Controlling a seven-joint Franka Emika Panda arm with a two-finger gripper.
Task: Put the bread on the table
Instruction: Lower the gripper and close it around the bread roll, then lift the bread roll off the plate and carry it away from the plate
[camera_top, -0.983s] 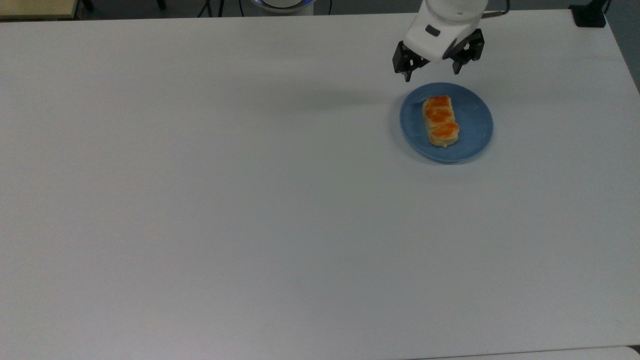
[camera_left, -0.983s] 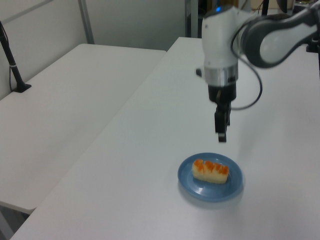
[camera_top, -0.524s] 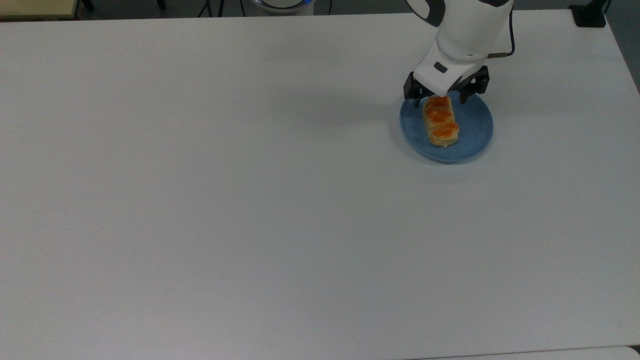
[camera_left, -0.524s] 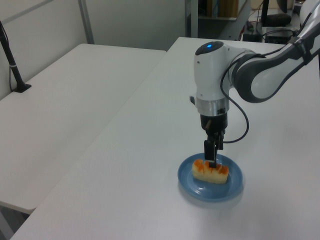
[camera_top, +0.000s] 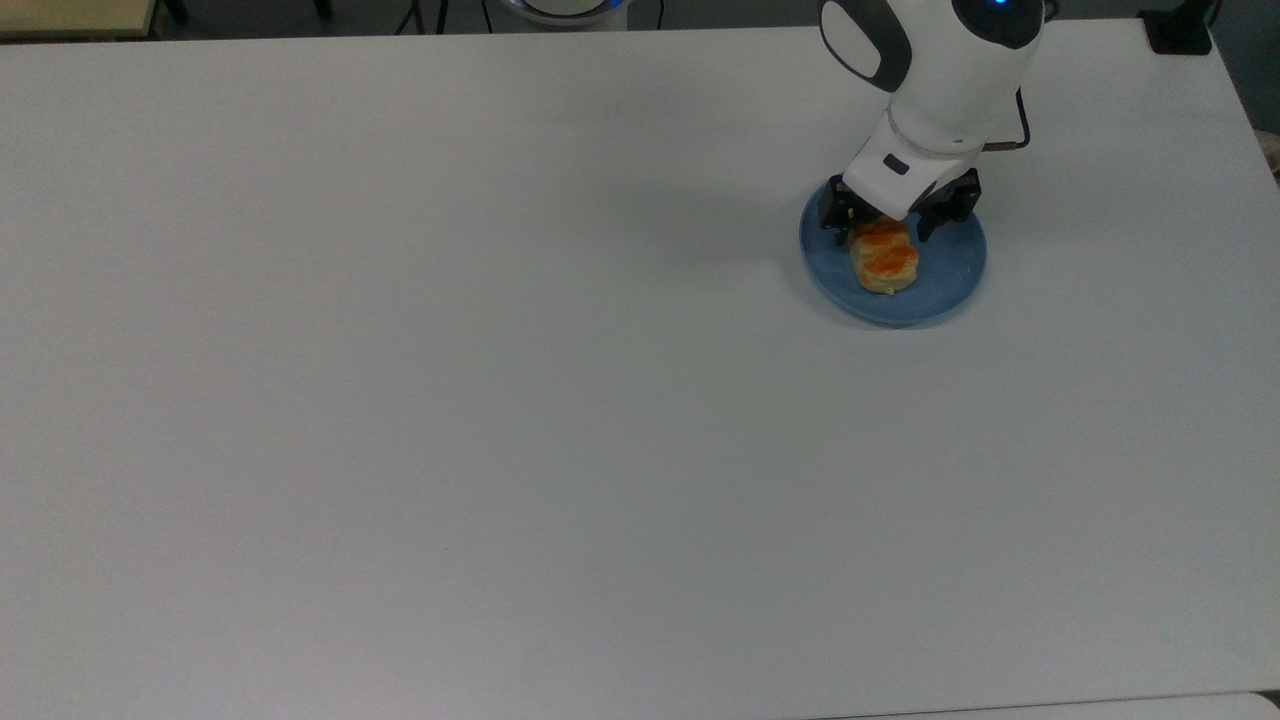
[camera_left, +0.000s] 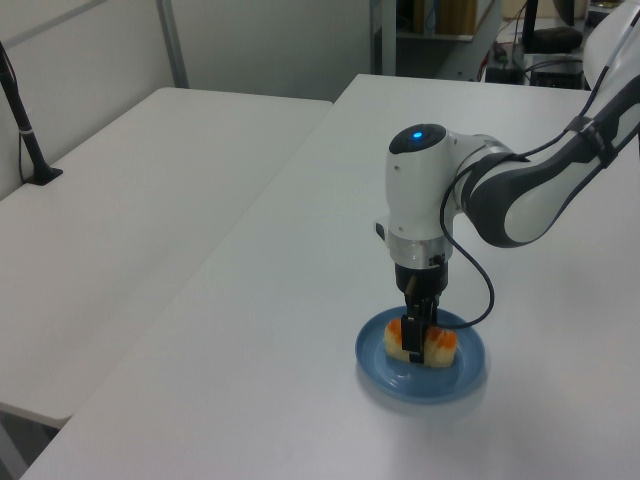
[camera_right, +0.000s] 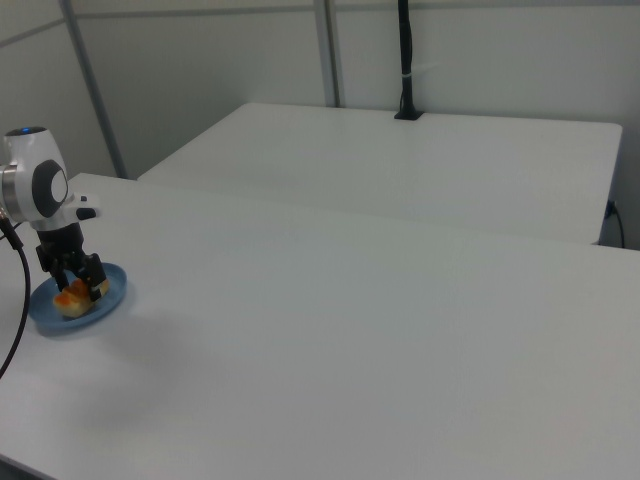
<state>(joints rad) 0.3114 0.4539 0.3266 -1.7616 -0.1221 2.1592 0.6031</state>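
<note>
Since the earlier frame, the gripper (camera_top: 885, 218) has been lowered from above the plate's far rim onto the bread (camera_top: 884, 263).

Top view: the bread is seen on the blue plate (camera_top: 950, 270), near the table's (camera_top: 500, 400) upper right. Its long axis is seen running roughly up and down the top view; the fingers are spread astride its upper end, across the short width.

Left view: the gripper (camera_left: 417, 340) is seen at the middle of the bread (camera_left: 441, 346), whose length lies left to right.

Right view: the gripper (camera_right: 77, 281) is seen over the plate (camera_right: 112, 297).

Closure should be made gently, since the loaf is judged soft, and the lift kept vertical.
</note>
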